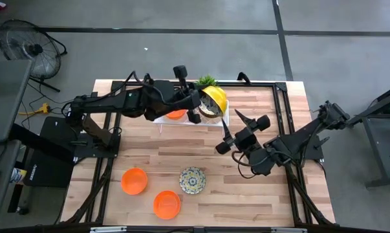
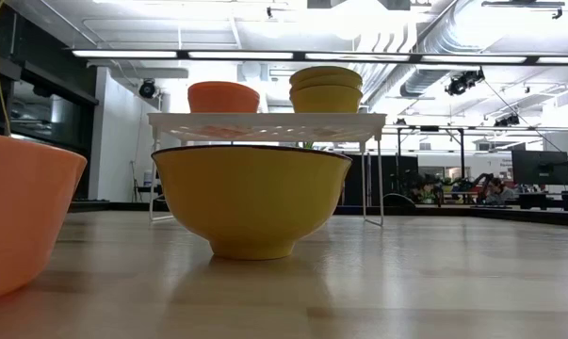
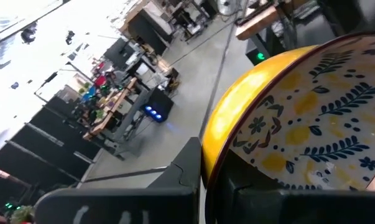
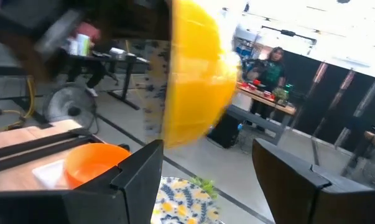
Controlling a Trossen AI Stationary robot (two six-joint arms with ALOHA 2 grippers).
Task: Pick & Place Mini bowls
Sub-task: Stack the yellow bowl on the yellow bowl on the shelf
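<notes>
A mini bowl (image 1: 215, 97), yellow outside with a blue-and-yellow floral inside (image 3: 324, 118), is held tipped on its side over the white tray (image 1: 165, 120) by my shut left gripper (image 1: 200, 107). On the tray sit an orange mini bowl (image 1: 176, 114) and, below the held one, a floral bowl (image 4: 178, 200). My right gripper (image 1: 233, 133) hovers open and empty just near-right of the tray. Two orange bowls (image 1: 134, 180) (image 1: 166, 204) and a floral bowl (image 1: 193, 180) stand on their bases on the table's near part. My left gripper has the floral bowl by its rim (image 3: 213, 163), one finger (image 3: 184, 167) on the yellow outside and the other on the patterned inside. The fingers come roughly level from the table's left. The bowl is lifted clear above the tray, tipped on its side.
The tray stands raised on thin legs (image 2: 370, 179) at the table's far middle. A small green plant (image 1: 206, 81) is behind it. Black frame rails (image 1: 282, 129) run along the table's sides. Bare wood lies between the tray and the near bowls.
</notes>
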